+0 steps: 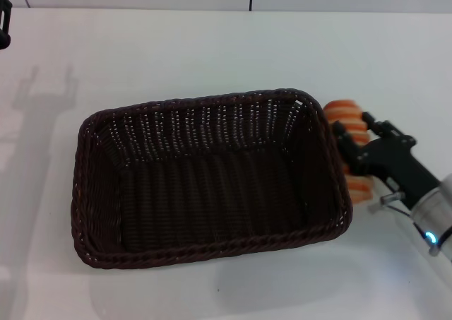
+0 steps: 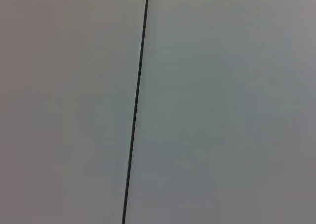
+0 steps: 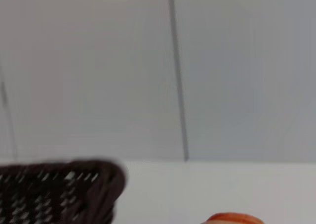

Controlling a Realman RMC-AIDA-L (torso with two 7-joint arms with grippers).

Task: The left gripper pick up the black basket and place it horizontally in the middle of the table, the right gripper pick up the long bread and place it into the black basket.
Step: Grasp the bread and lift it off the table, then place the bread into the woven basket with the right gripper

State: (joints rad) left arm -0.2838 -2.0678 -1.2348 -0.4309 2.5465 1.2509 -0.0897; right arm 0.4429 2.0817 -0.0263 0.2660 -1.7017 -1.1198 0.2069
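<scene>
Head view is showing the black basket [image 1: 212, 186] lying lengthwise across the middle of the white desk [image 1: 176, 44], open side up, nothing inside it. Its right short end is sitting just beside the long bread [image 1: 347, 112], which is resting outside the basket, against or very near the braided rim; whether the two are touching, I cannot tell.

Right pincer [image 1: 351, 150] is reaching in from the lower right, blue light glowing on the wrist behind it. Its black fingers [image 1: 344, 132] are straddling the middle of the striped loaf and closing on it; orange and cream ridges are showing above and below the black body. Whether the loaf is sitting on the desk or riding slightly above it, I cannot tell.

Left pincer [image 1: 4, 20] is showing only as a dark sliver at the far upper left edge, well apart from the basket; whether its fingers are spread or pressed together, I cannot tell. Its shadow is falling on the desk below it.

Right wrist view is catching one corner of the basket [image 3: 64, 192] and a thin orange edge of the bread [image 3: 231, 218] near the frame border, pale wall panels behind.

Left wrist view is showing only a pale wall with one dark seam [image 2: 136, 105] running through it
</scene>
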